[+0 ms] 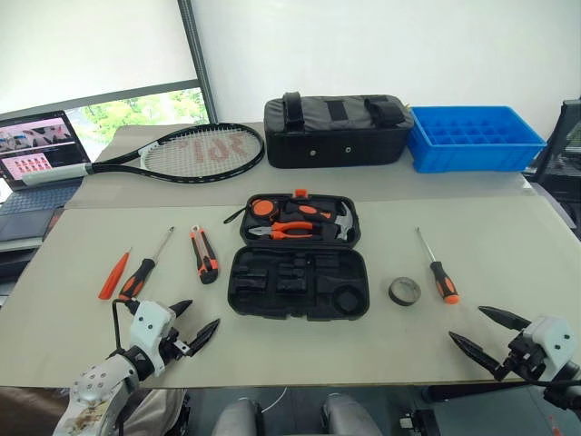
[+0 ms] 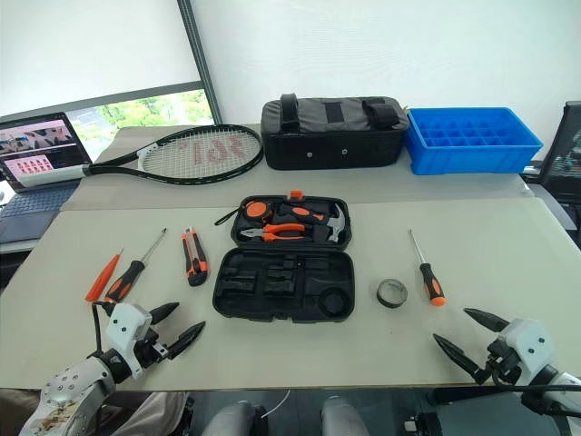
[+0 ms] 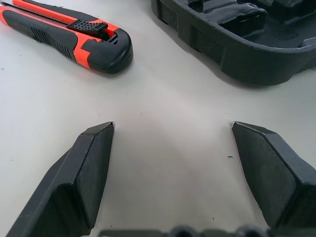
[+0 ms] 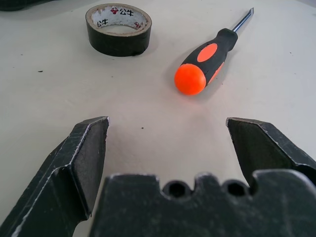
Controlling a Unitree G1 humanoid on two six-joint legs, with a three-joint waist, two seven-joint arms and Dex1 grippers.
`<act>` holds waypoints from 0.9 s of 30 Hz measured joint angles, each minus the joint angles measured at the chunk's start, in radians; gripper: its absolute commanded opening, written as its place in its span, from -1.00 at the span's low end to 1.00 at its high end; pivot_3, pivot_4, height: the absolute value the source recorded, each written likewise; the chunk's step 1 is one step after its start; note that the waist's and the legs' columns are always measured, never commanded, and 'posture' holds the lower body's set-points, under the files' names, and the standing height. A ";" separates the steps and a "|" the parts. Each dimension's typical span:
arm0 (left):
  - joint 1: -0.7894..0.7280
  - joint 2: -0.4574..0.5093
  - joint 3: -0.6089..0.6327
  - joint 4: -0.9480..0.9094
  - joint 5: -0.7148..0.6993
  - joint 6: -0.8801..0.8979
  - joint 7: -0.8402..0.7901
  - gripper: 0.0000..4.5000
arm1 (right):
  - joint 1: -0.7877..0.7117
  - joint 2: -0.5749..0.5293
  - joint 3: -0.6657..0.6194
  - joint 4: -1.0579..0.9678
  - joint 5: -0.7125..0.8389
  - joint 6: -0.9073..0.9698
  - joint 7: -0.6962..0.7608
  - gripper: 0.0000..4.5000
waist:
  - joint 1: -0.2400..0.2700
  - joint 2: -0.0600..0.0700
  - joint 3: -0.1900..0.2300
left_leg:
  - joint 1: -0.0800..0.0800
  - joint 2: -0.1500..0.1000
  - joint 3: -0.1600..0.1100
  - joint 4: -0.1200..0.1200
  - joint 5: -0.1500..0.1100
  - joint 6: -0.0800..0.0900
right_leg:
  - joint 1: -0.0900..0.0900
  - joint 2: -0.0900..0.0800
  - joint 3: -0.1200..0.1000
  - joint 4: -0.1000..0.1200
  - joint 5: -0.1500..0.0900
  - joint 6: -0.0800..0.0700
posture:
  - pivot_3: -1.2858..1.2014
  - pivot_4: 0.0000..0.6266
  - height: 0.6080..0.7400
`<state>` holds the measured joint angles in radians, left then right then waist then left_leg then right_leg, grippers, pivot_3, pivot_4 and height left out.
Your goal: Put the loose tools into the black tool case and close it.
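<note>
— Black fingers first: how do yours stand?

— My left gripper (image 1: 192,320) and right gripper (image 1: 477,331) are both spread wide, nothing in either, over the near edge of the pale grey table (image 1: 508,227).

— Loose items, counted?

— Two screwdrivers: left screwdriver (image 1: 145,268), right screwdriver (image 1: 438,268). One utility knife (image 1: 204,254). One slim orange tool (image 1: 114,274). One tape roll (image 1: 405,291).

— The case?

— One black tool case (image 1: 298,283), open at table centre; hammer, pliers and tape measure lie in its far half.

— Beyond?

— One tennis racket (image 1: 186,152), one black fabric bag (image 1: 336,130), one blue tray (image 1: 474,138), one laptop (image 1: 41,150), a window with a pale blind.

— Wrist views add?

— Red printing inside the tape's core; ribbed slider on the knife.
</note>
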<state>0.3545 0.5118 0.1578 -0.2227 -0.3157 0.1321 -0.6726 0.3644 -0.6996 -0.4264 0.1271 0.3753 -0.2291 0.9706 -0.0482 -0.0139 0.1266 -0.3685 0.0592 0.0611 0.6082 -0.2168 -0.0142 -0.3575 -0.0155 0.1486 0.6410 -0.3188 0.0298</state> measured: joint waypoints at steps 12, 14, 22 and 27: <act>-0.003 -0.028 0.013 0.001 -0.020 -0.015 0.000 0.81 | -0.003 0.000 -0.001 -0.033 0.007 0.019 0.009 0.96 | 0.000 0.000 0.000 | 0.000 0.000 0.000 0.000 0.000 0.000 | -0.001 0.000 0.000 0.000 0.000 0.000 | 0.03 -0.52 0.49; -0.007 -0.043 0.026 0.001 -0.043 -0.024 -0.003 0.81 | 0.005 -0.001 -0.013 -0.054 0.037 0.025 0.025 0.96 | 0.002 -0.001 0.001 | 0.000 0.000 0.000 0.001 0.000 0.000 | -0.003 0.000 -0.002 0.000 0.000 0.001 | 0.03 -0.52 0.49; -0.137 -0.043 0.166 -0.040 -0.111 0.035 0.101 0.81 | -0.006 -0.052 -0.045 -0.244 0.200 0.142 0.111 0.96 | 0.004 -0.002 0.001 | -0.004 0.000 -0.001 0.002 0.000 0.000 | -0.003 0.000 -0.004 0.001 0.001 0.001 | 0.03 -0.52 0.49; -0.183 -0.022 0.216 0.015 -0.107 0.117 0.177 0.81 | -0.052 -0.079 -0.031 -0.345 0.255 0.221 0.149 0.96 | 0.000 -0.005 0.003 | -0.002 -0.001 -0.002 0.002 0.000 0.000 | -0.002 0.001 -0.006 0.000 0.001 0.001 | 0.03 -0.52 0.49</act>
<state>0.1711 0.4894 0.3734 -0.2080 -0.4226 0.2487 -0.4961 0.3127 -0.7788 -0.4572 -0.2183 0.6301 -0.0078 1.1201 -0.0478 -0.0187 0.1292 -0.3704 0.0580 0.0594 0.6099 -0.2167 -0.0141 -0.3597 -0.0146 0.1430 0.6409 -0.3180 0.0311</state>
